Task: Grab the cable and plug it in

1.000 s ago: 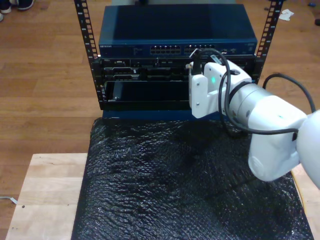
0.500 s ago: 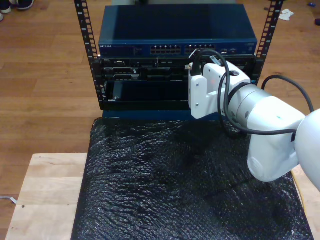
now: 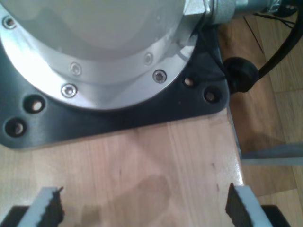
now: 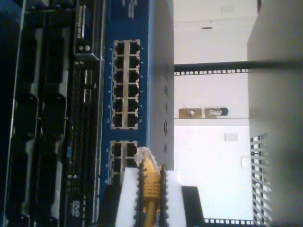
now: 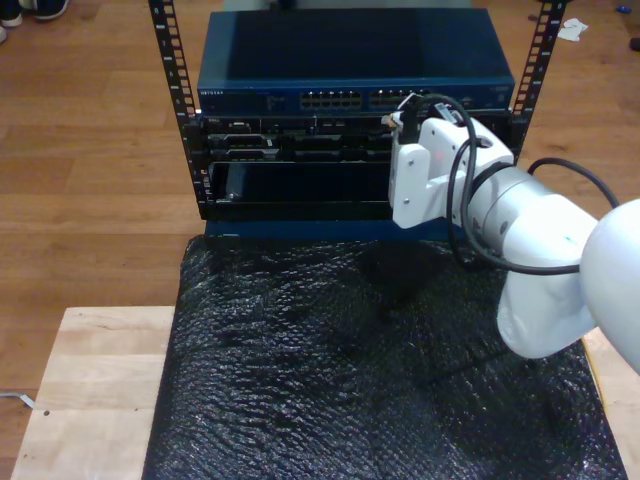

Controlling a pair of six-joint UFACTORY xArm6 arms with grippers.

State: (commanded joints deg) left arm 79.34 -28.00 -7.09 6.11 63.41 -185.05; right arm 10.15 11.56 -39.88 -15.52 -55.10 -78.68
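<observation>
My second gripper (image 4: 150, 174) is shut on the yellow-orange cable (image 4: 151, 185), its white fingers (image 4: 129, 189) on either side of the cable. The clear plug (image 4: 144, 156) sticks out of the jaws, just in front of the lower block of ports (image 4: 124, 156) on the blue switch (image 4: 106, 28). In the exterior view this gripper (image 5: 398, 122) is on the right, held up against the switch's port row (image 5: 385, 99). My first gripper (image 3: 144, 205) is open over bare wood (image 3: 142, 161), holding nothing.
Black rack units (image 5: 290, 150) sit under the blue switch (image 5: 350, 50) between perforated rack rails (image 5: 170, 60). A black bubble-wrap mat (image 5: 350, 370) covers the wooden table (image 5: 90, 390). An arm's black base plate (image 3: 118, 118) and a black cable (image 3: 265, 61) lie ahead of my first gripper.
My second gripper has moved up and a little toward the exterior view's right with the cable, from the black rack units to the height of the switch's ports.
</observation>
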